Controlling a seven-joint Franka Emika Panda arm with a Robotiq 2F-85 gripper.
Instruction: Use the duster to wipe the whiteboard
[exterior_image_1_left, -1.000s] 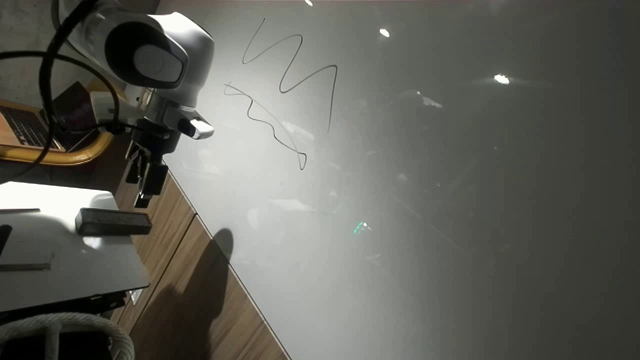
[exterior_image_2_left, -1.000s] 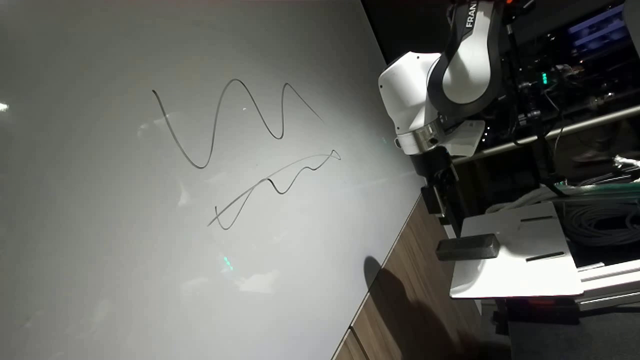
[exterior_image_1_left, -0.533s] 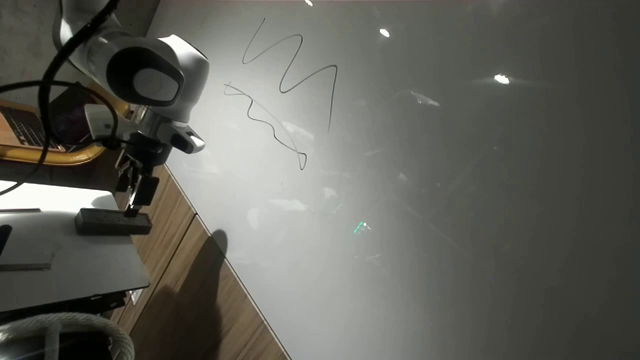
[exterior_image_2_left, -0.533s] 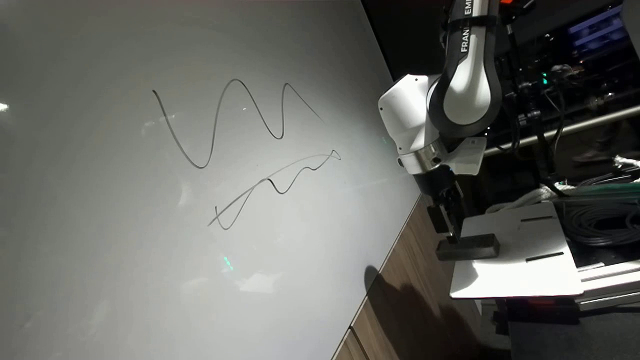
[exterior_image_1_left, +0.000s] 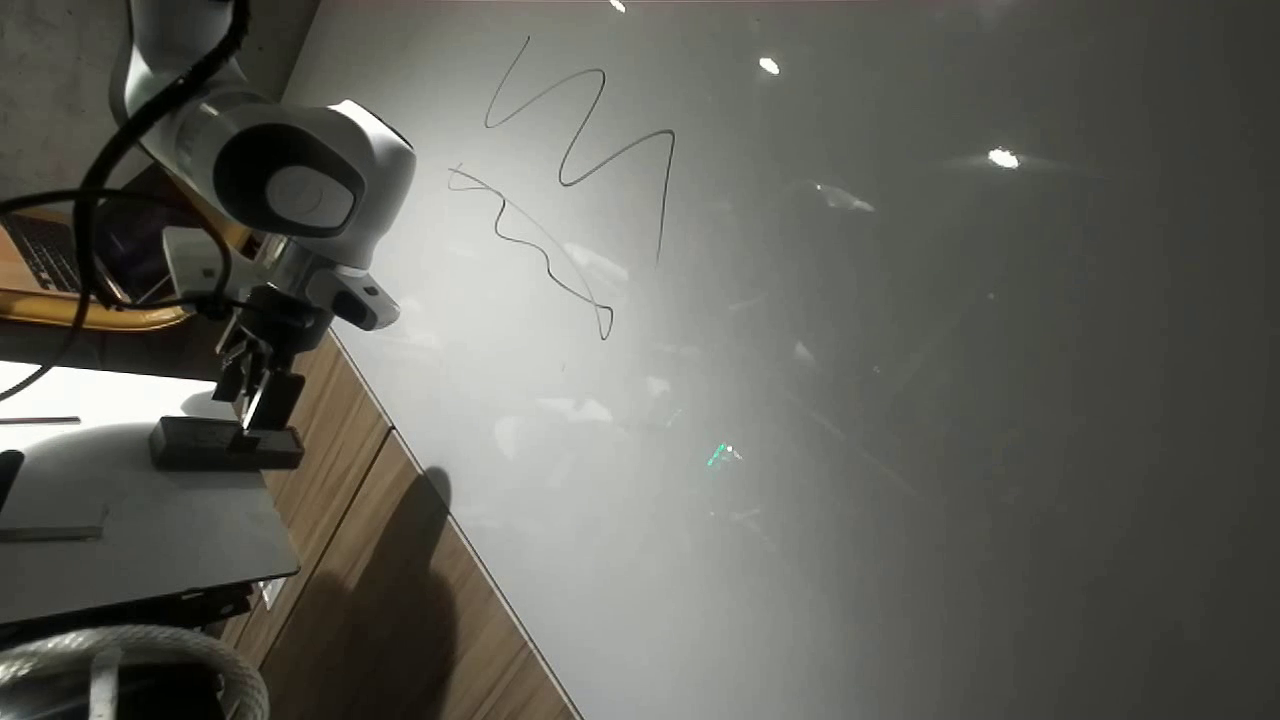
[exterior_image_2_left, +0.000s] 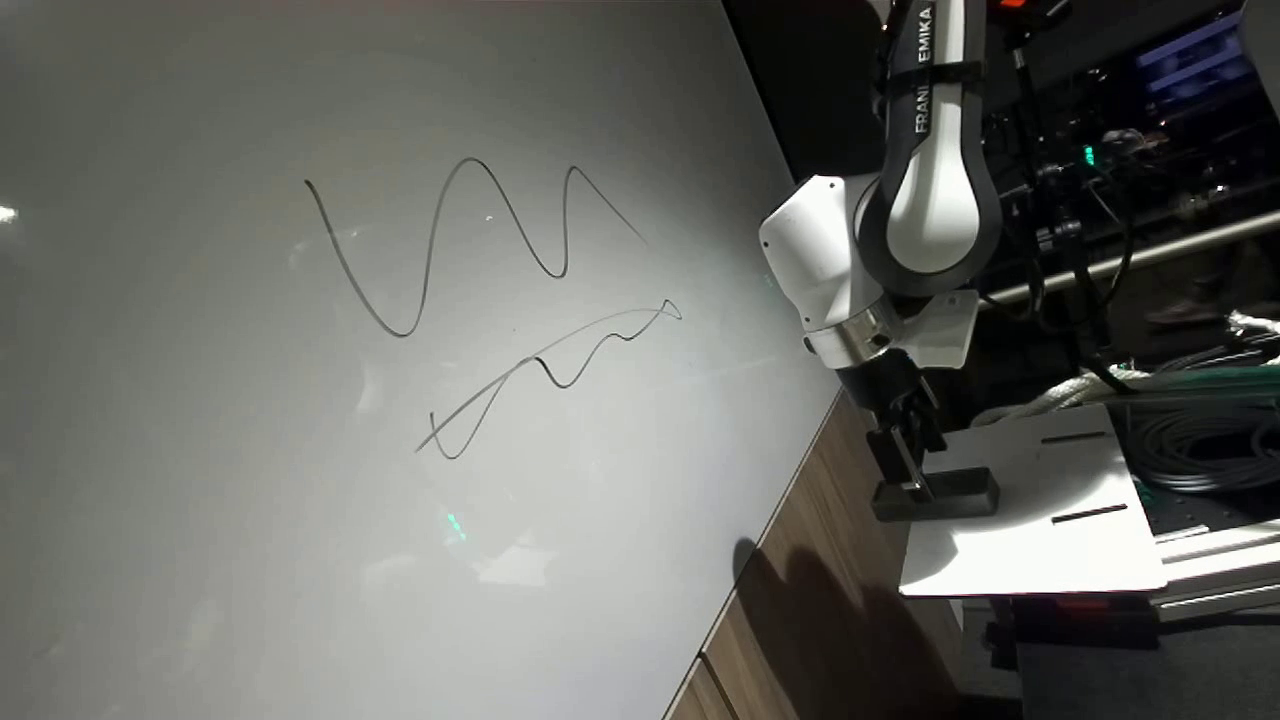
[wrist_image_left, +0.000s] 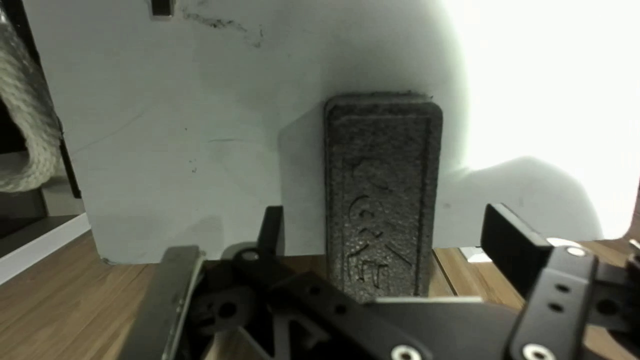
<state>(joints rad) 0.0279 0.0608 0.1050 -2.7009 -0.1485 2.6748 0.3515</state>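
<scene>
The duster (exterior_image_1_left: 185, 445) is a dark grey oblong block lying on the small white tabletop (exterior_image_1_left: 130, 545), one end past its edge. It also shows in an exterior view (exterior_image_2_left: 968, 492) and, upright in the picture, in the wrist view (wrist_image_left: 382, 160). My gripper (wrist_image_left: 384, 225) is open, its fingers on either side of the duster's overhanging end with a gap at each side. It also shows in both exterior views (exterior_image_1_left: 243, 415) (exterior_image_2_left: 922, 470), at the duster. The whiteboard (exterior_image_1_left: 850, 400) carries two thin dark scribbles, also in an exterior view (exterior_image_2_left: 250, 520).
A wood-grain panel (exterior_image_1_left: 350, 520) runs along the whiteboard's edge by the tabletop. An open laptop (exterior_image_1_left: 45, 250) sits on a yellow-rimmed chair behind the arm. A white rope loop (exterior_image_1_left: 160, 640) lies near the tabletop. Coiled cables (exterior_image_2_left: 1220, 450) are beyond the tabletop.
My gripper has come down toward the tabletop, from above the duster to around its overhanging end. The duster and the scribbles have not moved.
</scene>
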